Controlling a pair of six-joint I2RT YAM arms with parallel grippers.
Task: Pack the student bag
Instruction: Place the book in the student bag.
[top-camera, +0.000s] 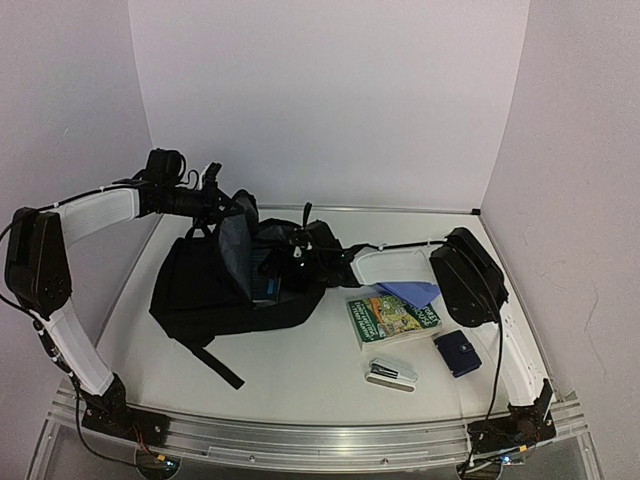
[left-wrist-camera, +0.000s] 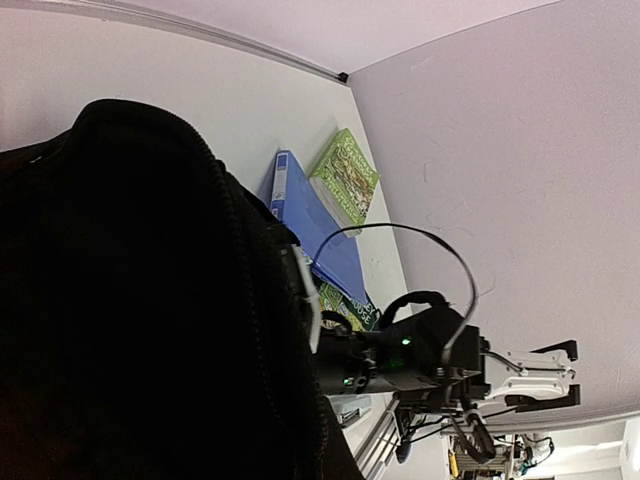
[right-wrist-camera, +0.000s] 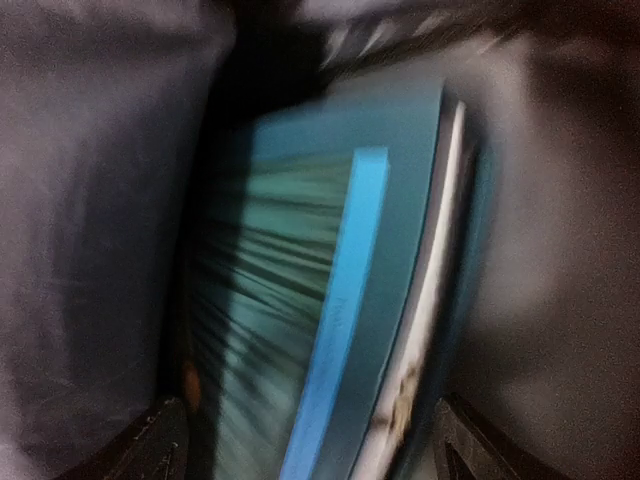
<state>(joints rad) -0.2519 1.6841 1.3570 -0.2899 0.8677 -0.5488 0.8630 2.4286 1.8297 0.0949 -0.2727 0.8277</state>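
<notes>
The student bag (top-camera: 200, 285), a large black backpack, lies on the table at centre left. My left gripper (top-camera: 213, 200) holds its front flap raised; in the left wrist view black fabric (left-wrist-camera: 130, 300) hides the fingers. My right gripper (top-camera: 287, 260) reaches into the bag's mouth. In the right wrist view its fingertips (right-wrist-camera: 165, 445) stand wide apart at the bottom corners. A teal and blue book (right-wrist-camera: 340, 300) stands on edge between them against the grey lining (right-wrist-camera: 90, 200). The right gripper (right-wrist-camera: 315, 455) is open and the view is blurred.
Right of the bag lie a green book (top-camera: 392, 318), a blue folder (top-camera: 410, 292), a stapler (top-camera: 390, 375) and a small navy case (top-camera: 458, 352). The left wrist view shows the green book (left-wrist-camera: 345, 175), the blue folder (left-wrist-camera: 315, 225) and the right arm (left-wrist-camera: 430, 350). Walls enclose three sides.
</notes>
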